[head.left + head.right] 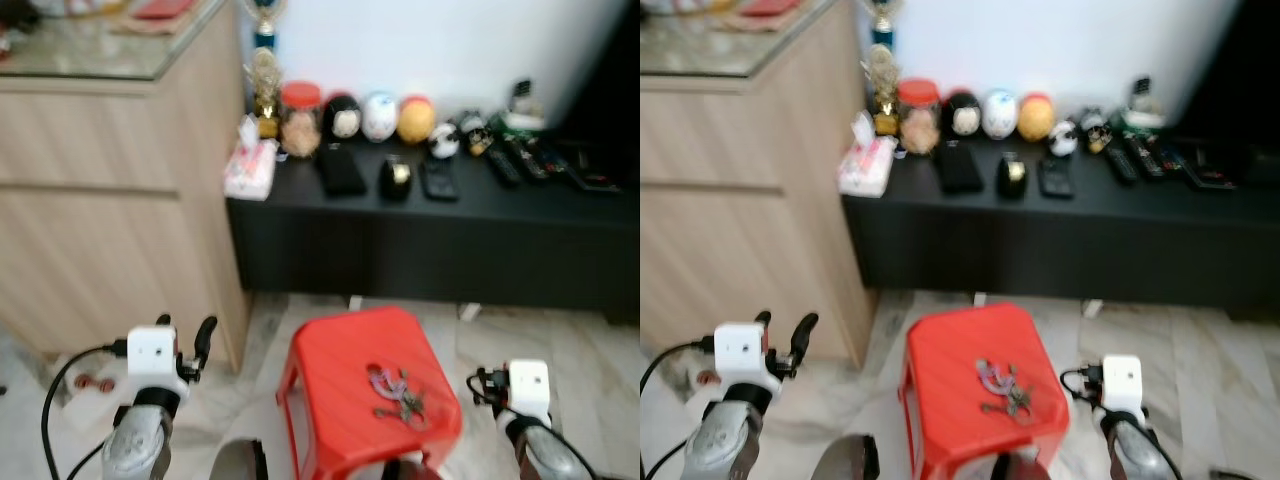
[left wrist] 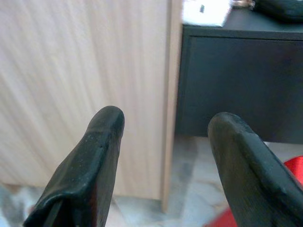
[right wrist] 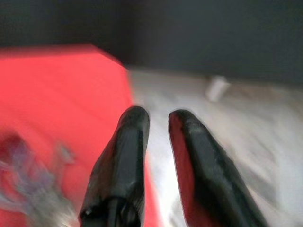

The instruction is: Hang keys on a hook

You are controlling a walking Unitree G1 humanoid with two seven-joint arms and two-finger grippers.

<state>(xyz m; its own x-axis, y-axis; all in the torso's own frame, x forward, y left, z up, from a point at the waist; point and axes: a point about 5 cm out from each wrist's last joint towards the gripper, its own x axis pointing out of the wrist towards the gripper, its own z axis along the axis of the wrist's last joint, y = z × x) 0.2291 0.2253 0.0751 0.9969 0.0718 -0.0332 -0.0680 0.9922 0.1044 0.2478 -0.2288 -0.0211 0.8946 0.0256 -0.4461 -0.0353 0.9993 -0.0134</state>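
Observation:
A bunch of keys (image 1: 396,394) with a purple tag lies on top of a red plastic stool (image 1: 340,370) on the floor just in front of me. My left gripper (image 1: 186,333) is raised to the left of the stool, beside the wooden cabinet. It is open with nothing between its fingers (image 2: 102,142). My right gripper (image 3: 158,118) hovers low at the stool's right edge, a little to the right of the keys. Its fingers are nearly together with nothing between them. That view is blurred.
A low black cabinet (image 1: 430,240) stands behind the stool, carrying jars, round ornaments, remote controls and a tissue pack (image 1: 250,168). A tall wooden cabinet (image 1: 110,200) stands at the left. The marble floor (image 1: 590,350) lies open to the stool's right.

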